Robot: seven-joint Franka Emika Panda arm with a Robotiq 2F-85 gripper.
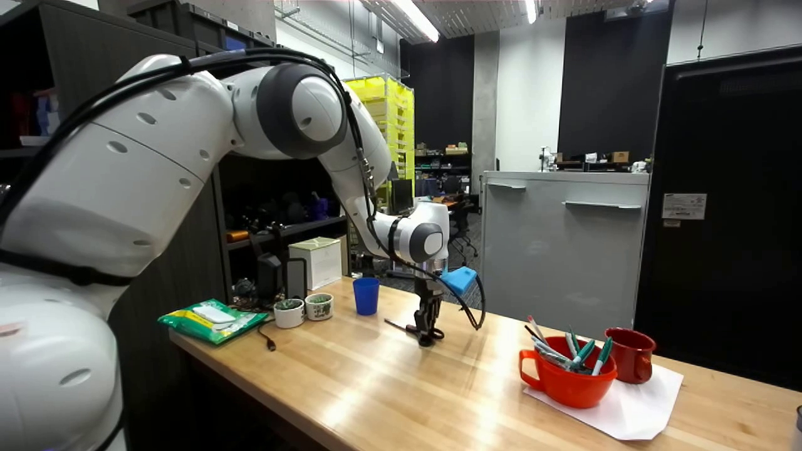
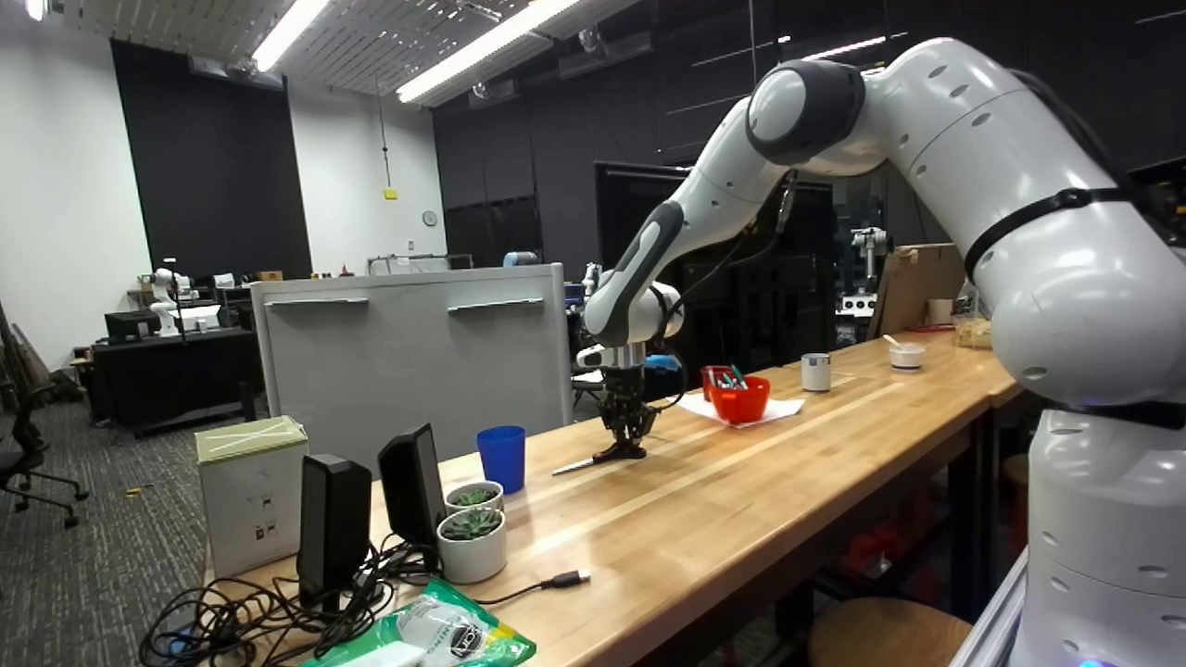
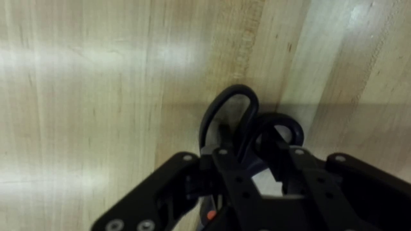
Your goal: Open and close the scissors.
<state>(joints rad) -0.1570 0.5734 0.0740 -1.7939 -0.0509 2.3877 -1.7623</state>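
Note:
The scissors lie flat on the wooden table, with dark handles (image 3: 249,117) in the wrist view. Their thin blade (image 2: 574,466) shows in both exterior views and points toward the blue cup. An orange-red dot at the pivot shows low in the wrist view. My gripper (image 3: 245,136) points straight down over the handles, close to the table. One finger sits in each handle loop, and the inner sides of the loops lie between the fingers. The fingers are apart, partly open. The fingers hide much of the handles, and the blades are mostly hidden in the wrist view.
A blue cup (image 1: 366,296) and two small potted plants (image 1: 304,309) stand near the blade side. A red bowl (image 1: 570,379) with markers and a dark red mug (image 1: 630,355) rest on white paper. Speakers (image 2: 371,509), cables and a green packet (image 2: 435,630) lie toward one end.

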